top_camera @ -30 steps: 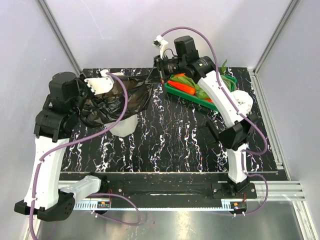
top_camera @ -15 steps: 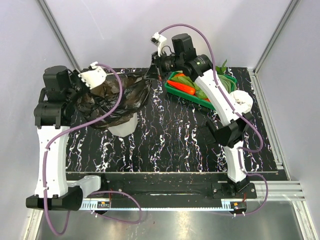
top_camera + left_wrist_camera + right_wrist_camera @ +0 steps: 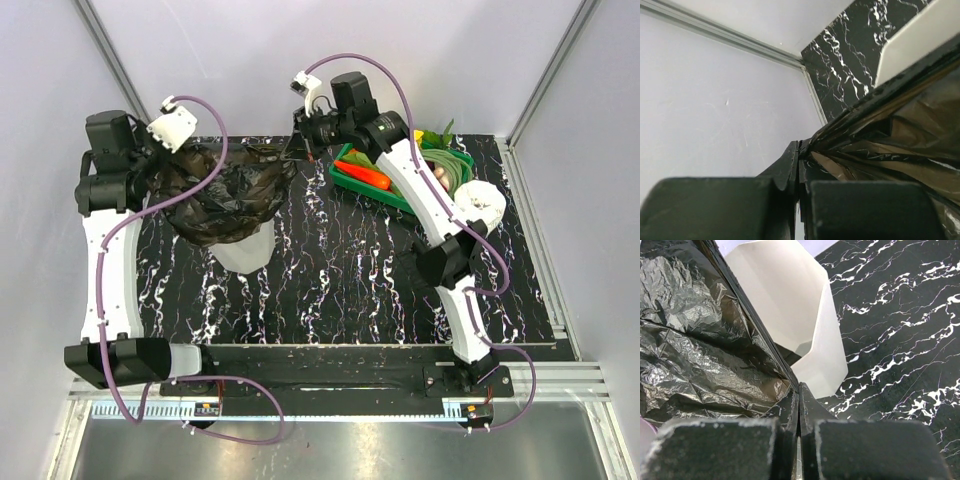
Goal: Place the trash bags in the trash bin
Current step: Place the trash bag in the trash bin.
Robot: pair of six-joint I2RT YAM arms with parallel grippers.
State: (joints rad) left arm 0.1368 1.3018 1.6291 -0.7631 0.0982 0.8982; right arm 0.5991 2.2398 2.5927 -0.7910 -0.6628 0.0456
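Note:
A black crinkled trash bag [image 3: 225, 195] hangs stretched between my two grippers above the white faceted trash bin [image 3: 248, 252], covering most of its mouth. My left gripper [image 3: 158, 163] is shut on the bag's left edge, and the left wrist view shows its jaws [image 3: 800, 148] pinching the film [image 3: 890, 140] with the bin's rim [image 3: 910, 45] behind. My right gripper [image 3: 296, 150] is shut on the bag's right edge. In the right wrist view its jaws [image 3: 799, 388] clamp the film [image 3: 700, 340], with the bin's open inside [image 3: 790, 310] just beyond.
A green tray [image 3: 455, 160] of vegetables stands at the back right, just right of my right gripper. A white round object [image 3: 482, 200] lies beside it. Frame walls close in on the left, back and right of the black marbled table [image 3: 340, 270].
Both grippers sank and moved toward the back. The left one also turned, and the bag came lower over the bin.

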